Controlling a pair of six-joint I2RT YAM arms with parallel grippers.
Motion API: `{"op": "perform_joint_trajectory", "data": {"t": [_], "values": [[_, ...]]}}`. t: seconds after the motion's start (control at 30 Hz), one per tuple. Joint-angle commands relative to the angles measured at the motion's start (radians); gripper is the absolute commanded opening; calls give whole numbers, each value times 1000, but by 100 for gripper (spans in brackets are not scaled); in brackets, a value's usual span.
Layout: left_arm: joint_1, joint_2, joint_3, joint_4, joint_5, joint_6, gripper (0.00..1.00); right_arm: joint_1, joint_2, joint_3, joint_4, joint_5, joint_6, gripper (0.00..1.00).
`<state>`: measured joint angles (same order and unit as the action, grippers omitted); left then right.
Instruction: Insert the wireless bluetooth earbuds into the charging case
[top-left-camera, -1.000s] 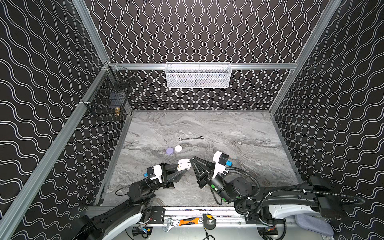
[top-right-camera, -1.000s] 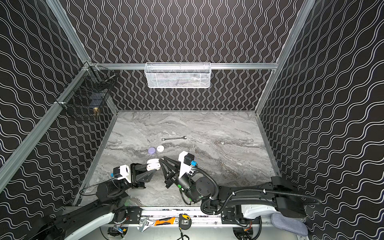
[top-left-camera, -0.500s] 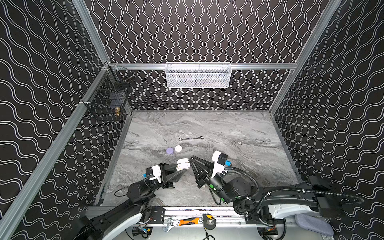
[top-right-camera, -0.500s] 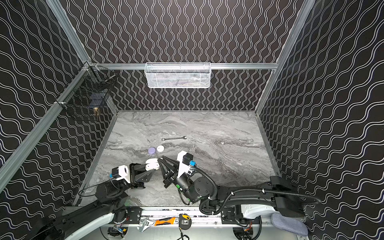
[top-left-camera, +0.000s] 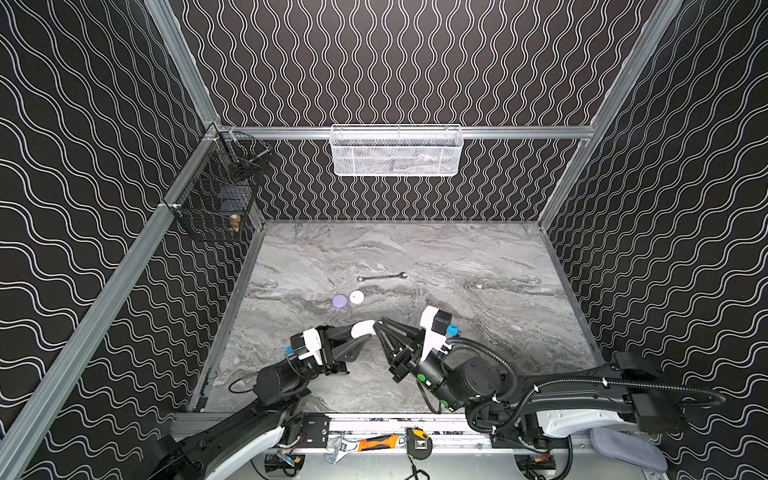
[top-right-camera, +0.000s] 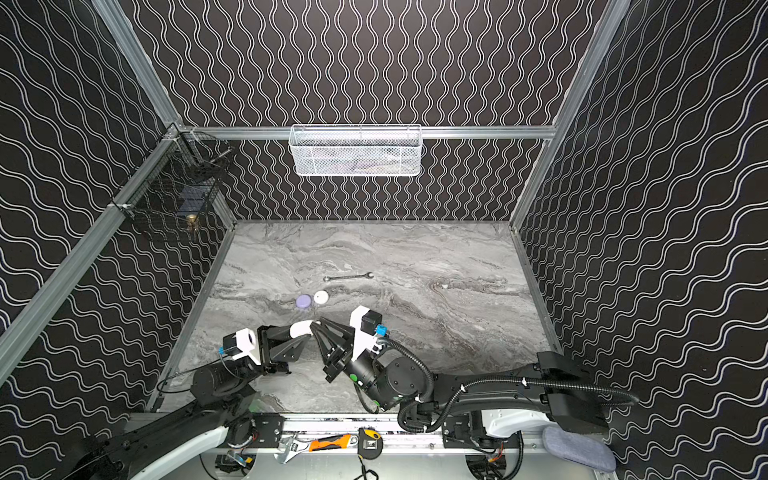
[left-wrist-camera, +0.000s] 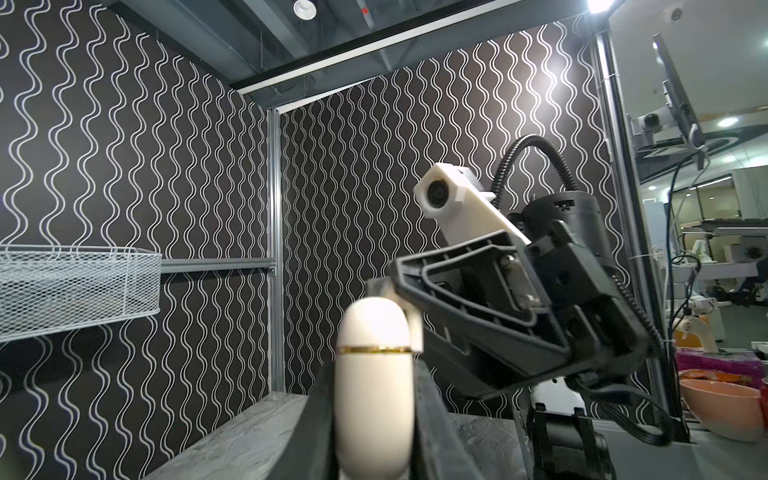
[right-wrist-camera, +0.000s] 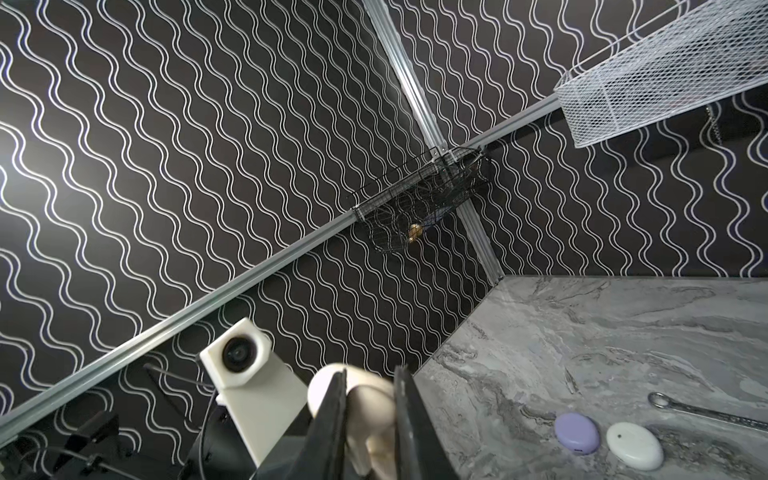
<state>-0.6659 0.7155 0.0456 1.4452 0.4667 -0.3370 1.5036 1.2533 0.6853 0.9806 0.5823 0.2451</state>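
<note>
The marble worktop is boxed in by wavy-patterned wall panels at the back and on both sides, with an aluminium front rail along its near edge. A white mesh basket hangs on the back wall well above the surface, and a black wire basket sits in the rear left corner. Most of the marble towards the right and the back lies open. A slim wrench lies mid-worktop, with a lavender case and a white case side by side nearer the front. A tiny pale speck to the right of the wrench is too small to identify. Both arms come in low from the front rail and meet nose to nose near the front, left of centre, just in front of those two cases. The left end effector is clamped around the lower body of the cream charging case, holding it clear of the marble. The right end effector, reaching across from the right with its forearm almost level, is closed on the same case's upper end.
</note>
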Motion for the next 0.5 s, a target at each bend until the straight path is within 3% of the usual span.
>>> {"op": "perform_joint_trajectory", "data": {"t": [0.0,0.33,0.47], "values": [[-1,-9,0,-3,-25,13,0,4,3,-7,3,-36,-20,0],[0,5,-1,21,-3,4,0,4,44,30,54,28,-95,0],[0,-10,10,-79,-45,-21,0,4,-15,40,-74,104,-75,0]]}}
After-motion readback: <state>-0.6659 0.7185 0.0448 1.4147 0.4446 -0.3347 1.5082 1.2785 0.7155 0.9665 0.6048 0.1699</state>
